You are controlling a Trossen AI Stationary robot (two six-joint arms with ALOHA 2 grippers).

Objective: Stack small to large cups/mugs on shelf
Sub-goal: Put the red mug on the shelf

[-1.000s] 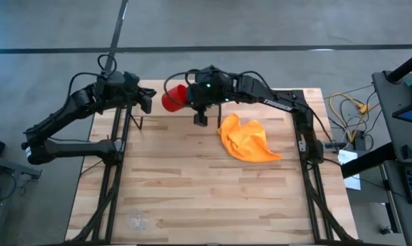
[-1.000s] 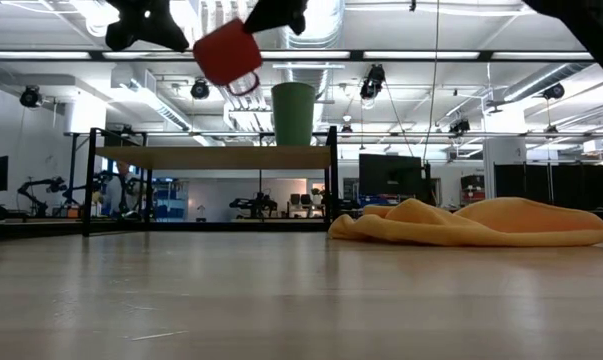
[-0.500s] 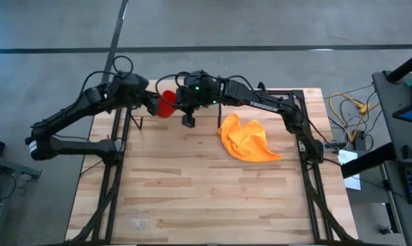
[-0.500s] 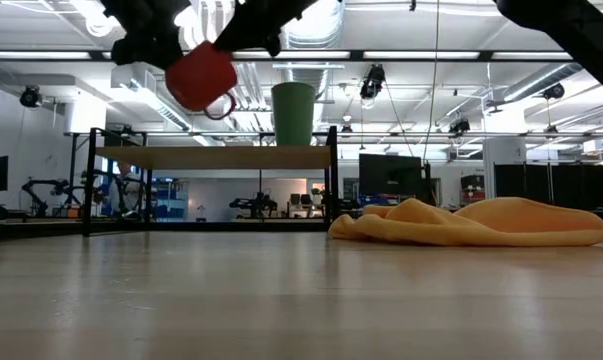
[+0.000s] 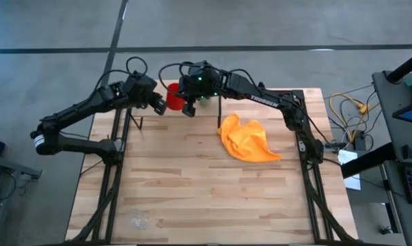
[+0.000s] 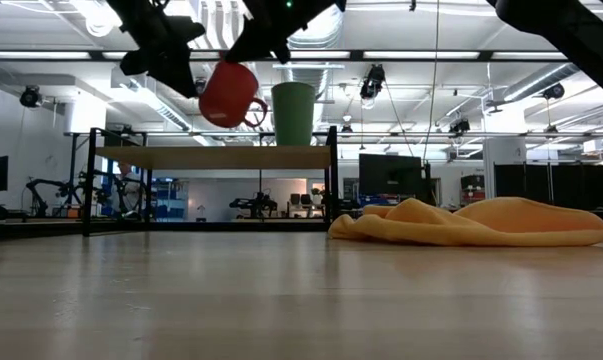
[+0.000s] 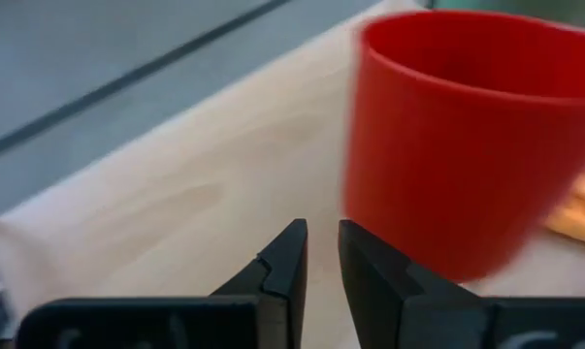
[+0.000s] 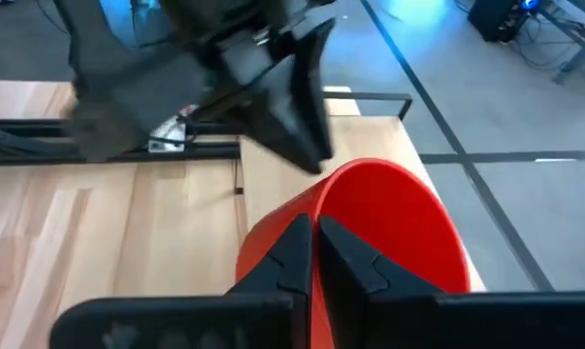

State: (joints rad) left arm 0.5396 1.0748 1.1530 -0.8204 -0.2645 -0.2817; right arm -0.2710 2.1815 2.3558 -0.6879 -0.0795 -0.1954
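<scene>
The red mug [image 5: 173,98] [image 6: 228,93] hangs tilted in the air above the shelf [image 6: 216,157], beside the green cup [image 6: 294,113], which stands upright on the shelf board. My right gripper [image 5: 188,104] [image 8: 314,242] is shut on the mug. My left gripper [image 5: 159,102] [image 7: 321,254] is slightly open and sits close to the mug's left side [image 7: 447,145]. The clear glass cup [image 5: 136,220] stands on the table near its near-left corner. My right gripper pinches the mug's wall at the rim [image 8: 323,199], one finger outside [image 8: 290,247] and one inside the opening [image 8: 342,250]. It comes slanting down from above. The mug is lifted clear and tilted, handle [image 6: 256,112] low on the green cup's side. My left gripper: I cannot tell whether it touches the mug.
An orange cloth [image 5: 250,140] [image 6: 481,222] lies crumpled on the table right of the shelf. Thin black posts [image 6: 88,180] [image 6: 331,175] frame the shelf. Bare planks [image 5: 206,198] fill the table's near half.
My right gripper has carried the mug down toward the shelf, swinging it left and then back toward the green cup, and the mug has turned. My left gripper has moved right, toward the mug, and now sits close beside it.
</scene>
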